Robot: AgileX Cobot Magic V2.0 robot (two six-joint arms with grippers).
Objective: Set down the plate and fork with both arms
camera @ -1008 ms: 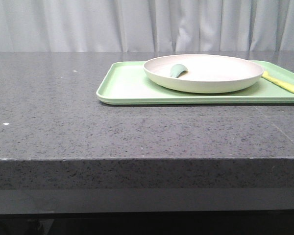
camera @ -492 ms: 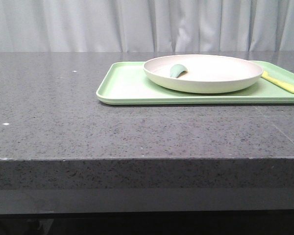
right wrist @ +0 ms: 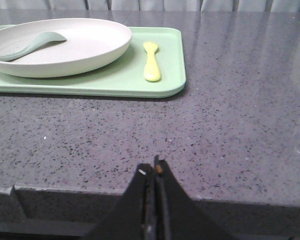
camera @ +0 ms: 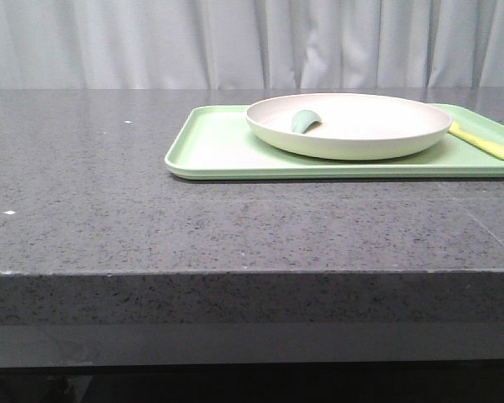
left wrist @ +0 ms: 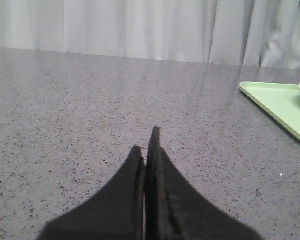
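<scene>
A dark speckled stone desk (camera: 109, 218) fills the front view, with pale grey curtains (camera: 151, 42) hanging behind its far edge. A flat rectangular light-green tray (camera: 210, 151) lies toward the far right part of the desk, its right end running out of the front view. On the tray sits the plate (camera: 361, 134), a large round cream-white dish with a raised rim, upright and resting flat. Inside the plate, near its left rim, lies a small teal-green rounded utensil (camera: 304, 121). The fork (camera: 484, 143), slim and pale yellow, lies flat on the tray just to the right of the plate, apart from it, as the right wrist view shows clearly.

Neither arm appears in the front view. In the left wrist view the left gripper (left wrist: 146, 150) hangs low over bare desk surface well to the left of the tray's corner; its two black fingers are pressed together with only a thin seam between them, and they hold nothing. In the right wrist view the right gripper (right wrist: 154, 172) sits by the near edge of the desk, well short of the tray; its fingers are likewise closed against each other and empty.
</scene>
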